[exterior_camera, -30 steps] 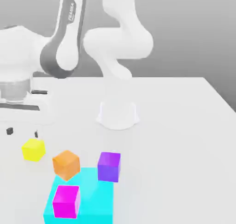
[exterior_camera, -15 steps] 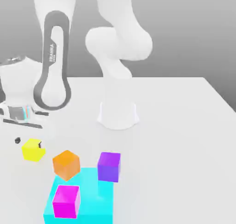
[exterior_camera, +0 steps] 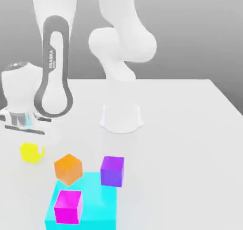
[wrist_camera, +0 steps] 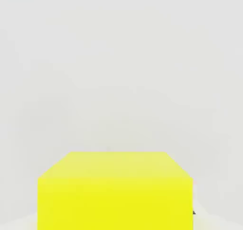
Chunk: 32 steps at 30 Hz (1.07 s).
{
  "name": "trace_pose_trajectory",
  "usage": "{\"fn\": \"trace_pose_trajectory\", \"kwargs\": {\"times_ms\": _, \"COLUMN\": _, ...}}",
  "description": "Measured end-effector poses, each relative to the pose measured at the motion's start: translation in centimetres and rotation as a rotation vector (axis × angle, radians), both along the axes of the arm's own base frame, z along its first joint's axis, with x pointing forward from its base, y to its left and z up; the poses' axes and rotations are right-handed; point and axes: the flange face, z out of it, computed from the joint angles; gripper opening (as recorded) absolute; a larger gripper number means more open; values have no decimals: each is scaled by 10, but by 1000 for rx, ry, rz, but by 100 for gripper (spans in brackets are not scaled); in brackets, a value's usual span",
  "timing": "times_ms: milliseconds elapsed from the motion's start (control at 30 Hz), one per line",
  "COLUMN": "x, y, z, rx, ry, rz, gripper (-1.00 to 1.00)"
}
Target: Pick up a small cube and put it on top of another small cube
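Presently catalogued: one small yellow cube, seated flat on the white table at the exterior view's left, well apart from the other blocks. No long axis is to be recorded, all edges being equal; in the hand view the small yellow cube is seen with one broad face turned squarely to the camera and the top face receding behind it. The gripper is lowered directly over this cube, its white hand body just above it, so that the cube's upper part is partly hidden; whether the jaws are spread or clamped on the cube cannot be told. Also listed: an orange cube near the yellow one toward the exterior view's right, a purple cube beyond that, and a magenta cube resting on a cyan block. The arm's base is mounted behind these. Against the picture half a second earlier, the hand is recorded as lower and closer upon the cube, and the dark fingertips then seen at either side of it are no longer distinguishable; the other blocks are unmoved.
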Motion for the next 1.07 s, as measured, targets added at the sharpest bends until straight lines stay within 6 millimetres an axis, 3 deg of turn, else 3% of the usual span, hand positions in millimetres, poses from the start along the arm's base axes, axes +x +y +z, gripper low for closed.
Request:
{"fn": "trace_pose_trajectory", "kwargs": {"times_ms": 300, "x": -3, "y": 6, "z": 34, "rx": 15, "ry": 2, "rz": -8, "gripper": -100}}
{"fn": "trace_pose_trajectory", "kwargs": {"times_ms": 467, "x": 89, "y": 31, "z": 64, "rx": 16, "ry": 4, "rz": 186, "gripper": -100}}
{"fn": "trace_pose_trajectory", "kwargs": {"times_ms": 567, "x": 150, "y": 60, "z": 89, "rx": 16, "ry": 4, "rz": 308, "gripper": -100}}
{"fn": "trace_pose_trajectory", "kwargs": {"times_ms": 700, "x": 222, "y": 117, "z": 125, "rx": 17, "ry": 6, "rz": 470, "gripper": -100}}
{"fn": "trace_pose_trajectory", "kwargs": {"times_ms": 800, "x": 269, "y": 174, "z": 155, "rx": 18, "ry": 7, "rz": 593, "gripper": -100}}
{"fn": "trace_pose_trajectory", "kwargs": {"times_ms": 867, "x": 280, "y": 185, "z": 148, "rx": 20, "ry": 7, "rz": 616, "gripper": -100}}
{"fn": "trace_pose_trajectory", "kwargs": {"times_ms": 933, "x": 282, "y": 186, "z": 120, "rx": 20, "ry": 7, "rz": 616, "gripper": -100}}
{"fn": "trace_pose_trajectory", "kwargs": {"times_ms": 967, "x": 282, "y": 185, "z": 109, "rx": 19, "ry": 7, "rz": 616, "gripper": 100}}
{"fn": "trace_pose_trajectory", "kwargs": {"times_ms": 1067, "x": 282, "y": 185, "z": 109, "rx": 19, "ry": 7, "rz": 616, "gripper": 100}}
